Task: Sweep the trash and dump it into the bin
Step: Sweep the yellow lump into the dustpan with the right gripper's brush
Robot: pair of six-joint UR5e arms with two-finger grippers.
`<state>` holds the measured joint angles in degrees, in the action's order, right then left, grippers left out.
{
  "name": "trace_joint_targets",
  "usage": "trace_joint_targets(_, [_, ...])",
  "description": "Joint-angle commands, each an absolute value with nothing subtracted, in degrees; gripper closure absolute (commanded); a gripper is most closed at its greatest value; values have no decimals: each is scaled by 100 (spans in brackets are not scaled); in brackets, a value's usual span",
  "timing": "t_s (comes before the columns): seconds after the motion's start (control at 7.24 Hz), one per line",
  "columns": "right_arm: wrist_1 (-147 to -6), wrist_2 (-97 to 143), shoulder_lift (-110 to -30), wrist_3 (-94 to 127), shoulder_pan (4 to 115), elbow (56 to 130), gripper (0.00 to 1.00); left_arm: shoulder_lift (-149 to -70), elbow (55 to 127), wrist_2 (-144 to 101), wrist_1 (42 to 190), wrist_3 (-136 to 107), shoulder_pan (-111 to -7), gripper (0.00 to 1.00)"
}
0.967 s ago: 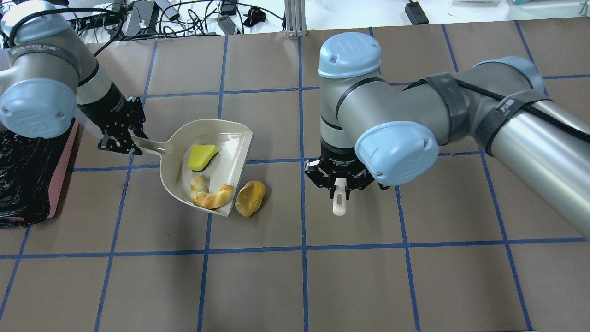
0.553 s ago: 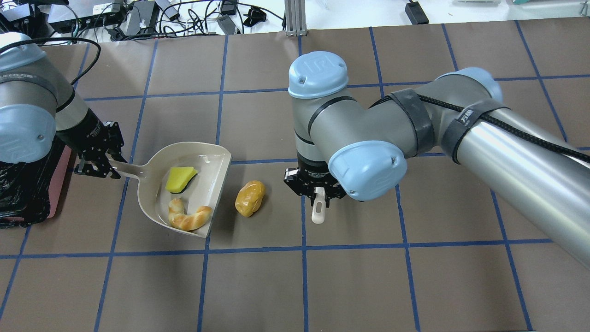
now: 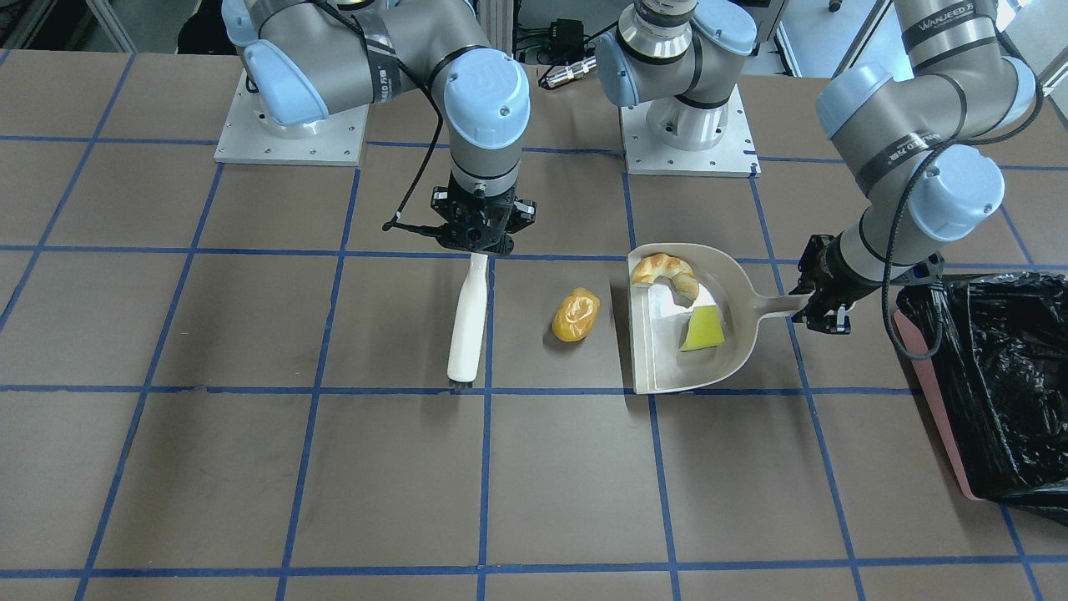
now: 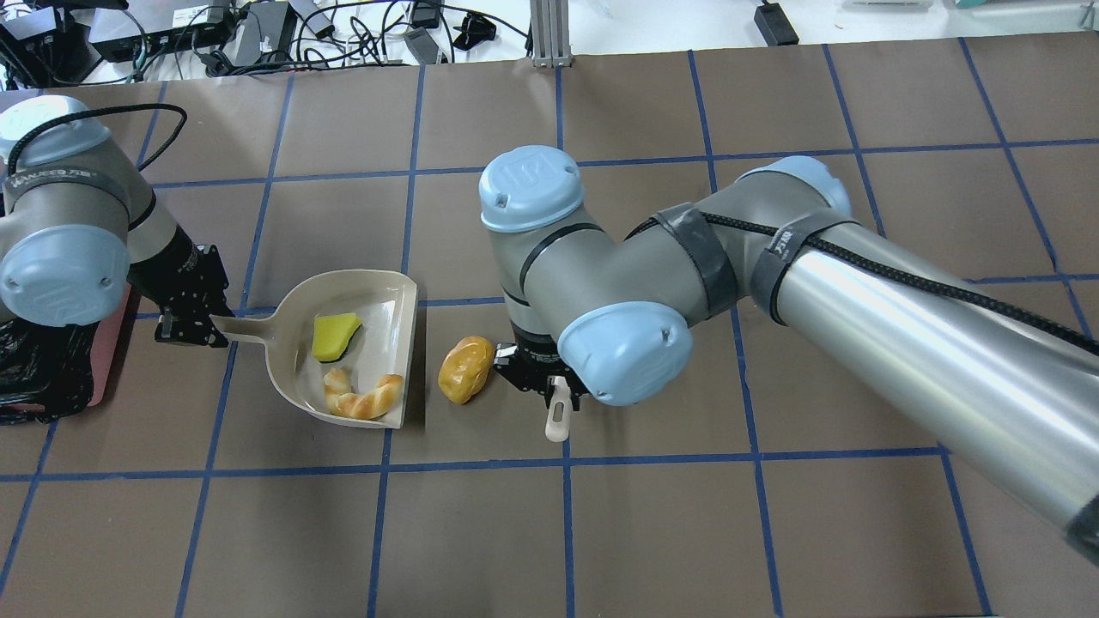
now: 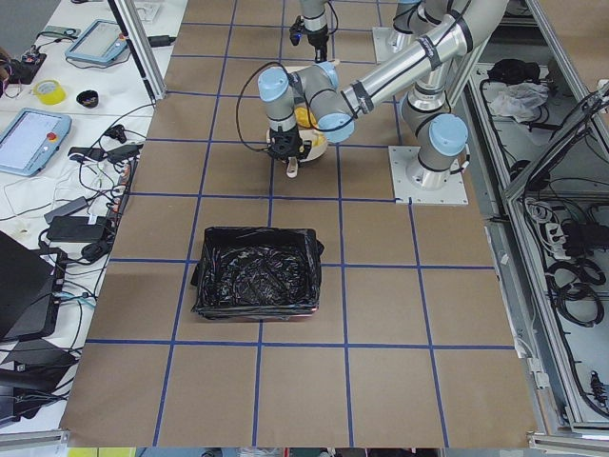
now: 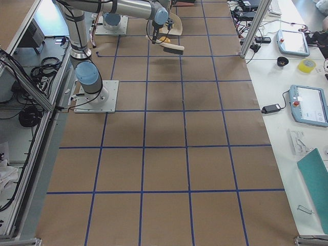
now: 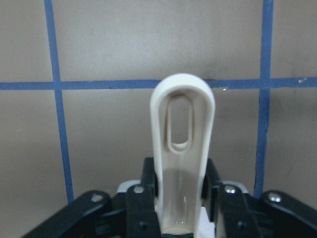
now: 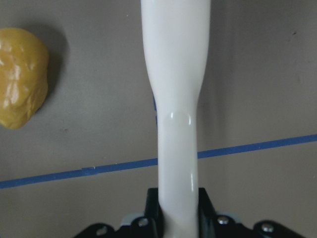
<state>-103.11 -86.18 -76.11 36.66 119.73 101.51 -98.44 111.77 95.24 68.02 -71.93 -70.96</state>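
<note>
The amber lump of trash (image 4: 466,369) (image 3: 576,315) lies on the table between the dustpan and the brush, touching neither. A croissant-like piece (image 4: 365,396) (image 3: 665,271) and a yellow wedge (image 4: 335,335) (image 3: 703,330) lie in the beige dustpan (image 4: 388,322) (image 3: 659,355). My left gripper (image 4: 196,330) (image 3: 822,313) (image 7: 181,198) is shut on the dustpan handle (image 7: 182,129). My right gripper (image 4: 549,390) (image 3: 476,242) is shut on the white brush (image 3: 467,321) (image 8: 176,74), just right of the lump (image 8: 22,84) in the overhead view. The black-lined pink bin (image 3: 1001,376) (image 4: 43,378) (image 5: 255,271) stands beyond the left gripper.
Brown table covering with a blue tape grid (image 4: 567,463). My right arm's elbow (image 4: 622,352) hangs over the table middle and hides most of the brush from overhead. Cables and power bricks (image 4: 258,34) lie past the far edge.
My right arm has carried the brush left, close to the amber lump. My left gripper has drawn the dustpan left, away from the lump, opening a gap. The lump stayed put.
</note>
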Motion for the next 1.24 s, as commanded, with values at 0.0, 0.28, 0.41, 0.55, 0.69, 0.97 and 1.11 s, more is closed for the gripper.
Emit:
trace_joint_targets(0.0, [-10362, -8483, -7550, 3858, 12129, 10169, 98, -9861, 11241, 9527, 6706, -7626, -7416, 100])
trace_joint_targets(0.28, [-10415, -8394, -7515, 4330, 12383, 10266, 97, -9861, 11259, 9945, 6697, -7926, -7829, 100])
trace_joint_targets(0.41, [-10389, -8394, -7454, 4411, 12436, 10274, 97, -9827, 11354, 10132, 6532, -7963, -7996, 100])
trace_joint_targets(0.55, [-10397, -8402, -7453, 4664, 12506, 10274, 97, -9826, 11469, 10142, 6382, -8015, -8033, 100])
trace_joint_targets(0.69, [-10415, -8402, -7444, 4702, 12620, 10274, 98, -9852, 11513, 10143, 6303, -8085, -8051, 100])
trace_joint_targets(0.97, [-10921, -8011, -7383, 4824, 12804, 10266, 98, -9861, 11522, 10160, 6302, -8322, -8287, 100])
trace_joint_targets(1.11, [-11325, -7972, -7165, 4834, 12893, 10205, 97, -9853, 11514, 10151, 6302, -8497, -8401, 100])
